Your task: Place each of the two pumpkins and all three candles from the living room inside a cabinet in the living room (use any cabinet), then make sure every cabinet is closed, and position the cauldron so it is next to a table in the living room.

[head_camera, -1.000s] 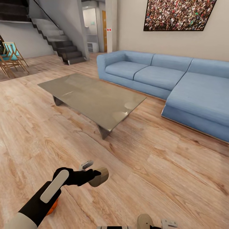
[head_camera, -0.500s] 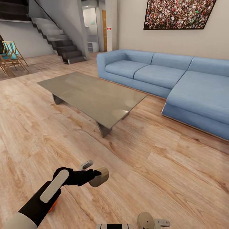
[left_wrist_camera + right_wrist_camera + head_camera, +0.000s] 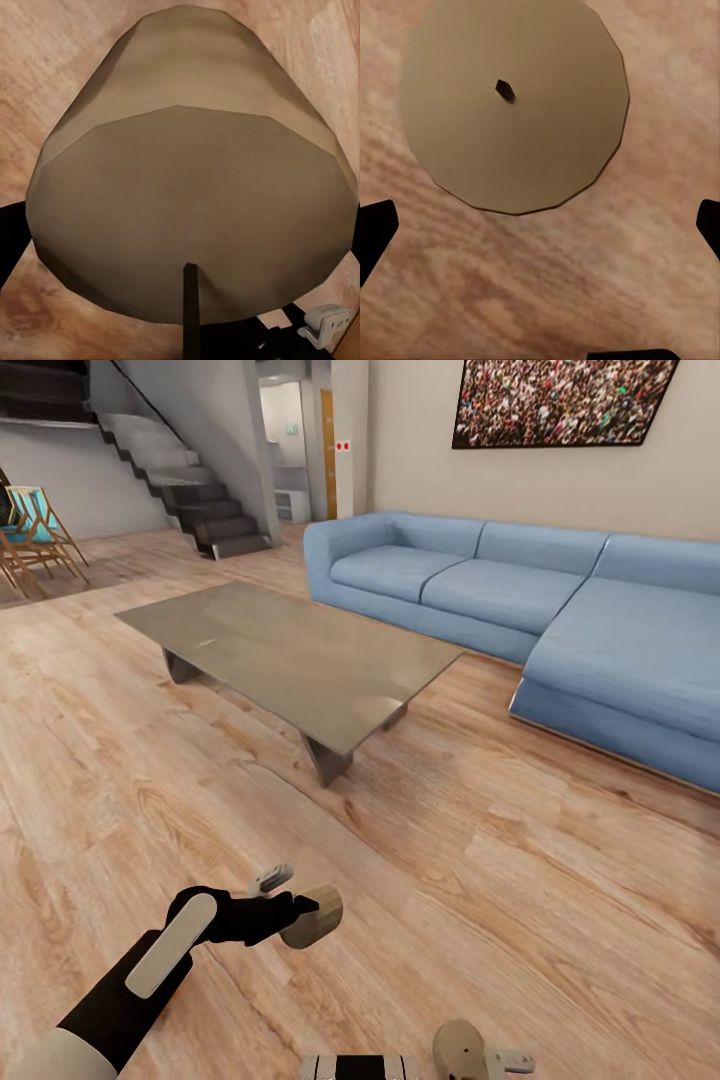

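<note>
Candles are in both grippers, so the step in hand looks like carrying them to the cabinet. In front of the coffee table (image 3: 290, 665) and nearer the robot, the left gripper (image 3: 300, 913) is pinching one candle (image 3: 315, 916) above the wooden floor (image 3: 520, 880). Below the table's near corner, at the lower edge of the head view, the right gripper (image 3: 480, 1057) has a second candle (image 3: 458, 1050) at its tips; if it is pressed on it I cannot tell. Right of the table stands the blue sofa (image 3: 560, 600). Next, I think, the base must turn to find the cabinet.
</note>
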